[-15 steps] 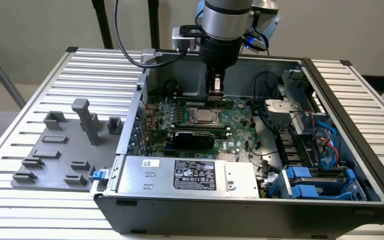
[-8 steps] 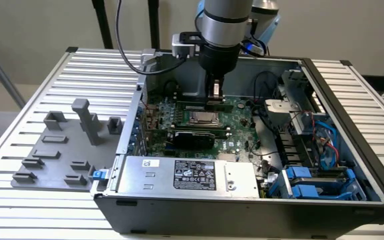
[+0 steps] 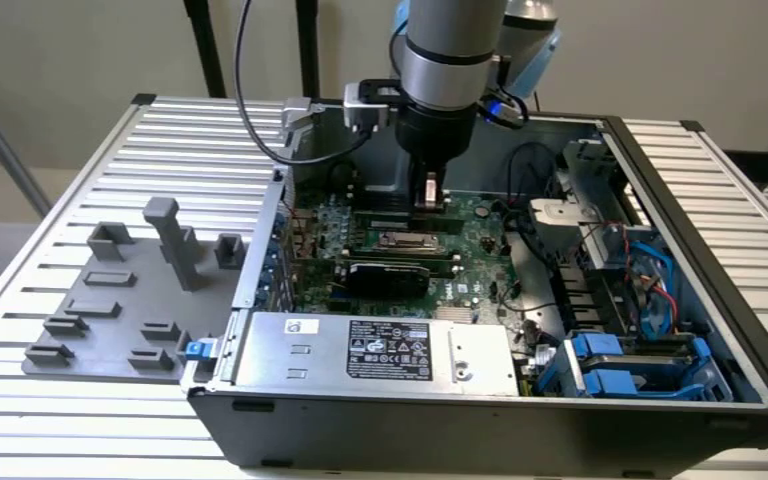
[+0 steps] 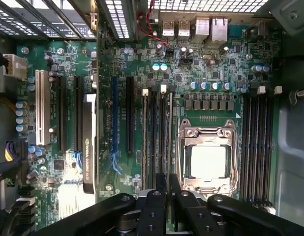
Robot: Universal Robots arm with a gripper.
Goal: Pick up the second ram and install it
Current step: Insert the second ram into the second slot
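My gripper [image 3: 426, 200] reaches down into the open computer case [image 3: 704, 250], just above the motherboard [image 3: 471, 250]. In the wrist view its two black fingers [image 4: 153, 206] stand close together. Between them is the second ram [image 4: 170, 142], a thin green stick seen edge-on. My gripper [image 4: 167, 191] is shut on it. The stick hangs upright over the bank of memory slots [image 4: 157, 137] beside the CPU socket [image 4: 208, 160]. I cannot tell whether its lower edge touches a slot. Another pale stick [image 4: 144, 137] stands in the slot at the far side of that bank.
A black expansion card [image 4: 89, 142] sits in a slot farther from the socket. More memory slots [image 4: 255, 147] lie on the socket's other side. The power supply [image 3: 371, 345] and blue drive bays [image 3: 638, 365] fill the case's near side. Grey fixture blocks [image 3: 131, 290] stand at the exterior view's left.
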